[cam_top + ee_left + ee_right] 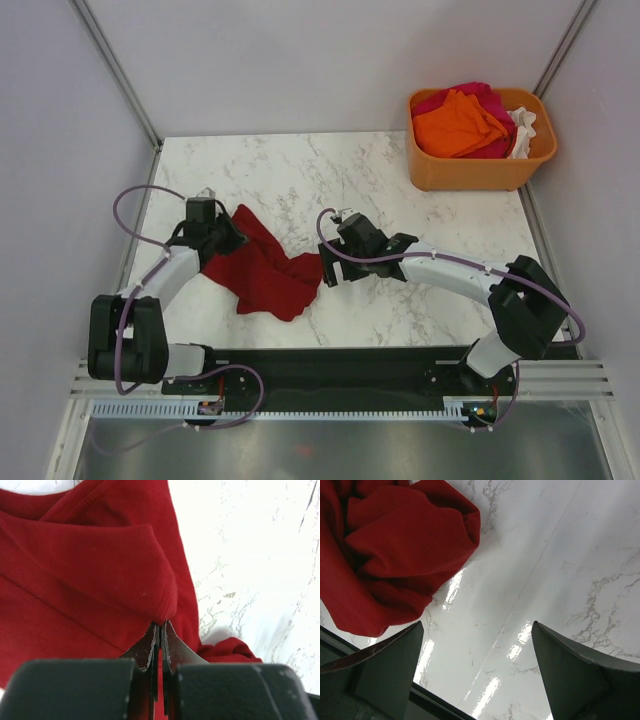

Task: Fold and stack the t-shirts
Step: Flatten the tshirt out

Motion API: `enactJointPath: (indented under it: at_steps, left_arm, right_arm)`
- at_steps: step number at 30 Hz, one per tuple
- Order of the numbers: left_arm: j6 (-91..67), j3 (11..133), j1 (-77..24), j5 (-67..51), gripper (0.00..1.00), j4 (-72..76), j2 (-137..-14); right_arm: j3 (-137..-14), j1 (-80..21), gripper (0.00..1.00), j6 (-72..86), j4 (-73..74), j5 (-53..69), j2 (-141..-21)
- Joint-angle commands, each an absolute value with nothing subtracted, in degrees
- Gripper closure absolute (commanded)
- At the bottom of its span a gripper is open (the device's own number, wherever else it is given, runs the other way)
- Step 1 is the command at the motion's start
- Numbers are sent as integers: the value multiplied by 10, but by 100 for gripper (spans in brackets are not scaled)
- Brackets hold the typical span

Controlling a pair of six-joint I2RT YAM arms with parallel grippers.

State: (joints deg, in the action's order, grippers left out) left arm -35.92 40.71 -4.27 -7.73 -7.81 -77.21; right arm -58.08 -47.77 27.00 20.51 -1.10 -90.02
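A dark red t-shirt (268,275) lies crumpled on the marble table, left of centre. My left gripper (231,240) sits at its upper left edge. In the left wrist view this gripper (161,624) is shut on a hemmed fold of the dark red t-shirt (90,575). My right gripper (328,272) hangs at the shirt's right end, open. In the right wrist view it (476,629) has only bare marble between its fingers, and the bunched red t-shirt (395,550) lies to the upper left, apart from them. Orange (458,124), magenta-pink (480,97) and white (524,130) t-shirts are piled in the tub.
An orange plastic tub (470,172) stands at the table's back right corner. White walls with metal rails close in the table on the left, back and right. A black base rail (330,365) runs along the near edge.
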Motion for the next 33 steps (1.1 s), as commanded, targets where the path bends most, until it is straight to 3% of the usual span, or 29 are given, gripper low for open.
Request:
enactJointPath:
  at_steps: [1, 10, 15, 24, 27, 33]
  left_arm:
    - [-330, 472, -45, -74, 98, -134, -703]
    - [-236, 705, -40, 123, 98, -396, -477]
    - [-238, 676, -40, 118, 98, -422, -398]
    - [-254, 642, -40, 151, 98, -515, -287]
    - [-246, 649, -40, 152, 98, -528, -298]
    - [-243, 645, -40, 146, 98, -526, -308]
  right_arm:
    - [-594, -470, 2, 267, 195, -25, -904]
    - [-708, -437, 2, 267, 189, 43, -970]
    - [-806, -435, 2, 277, 175, 119, -1076]
    - [-935, -461, 3, 307, 164, 152, -1245]
    - [-925, -474, 8, 314, 178, 138, -1255]
    - [-765, -471, 5, 307, 170, 4, -1125]
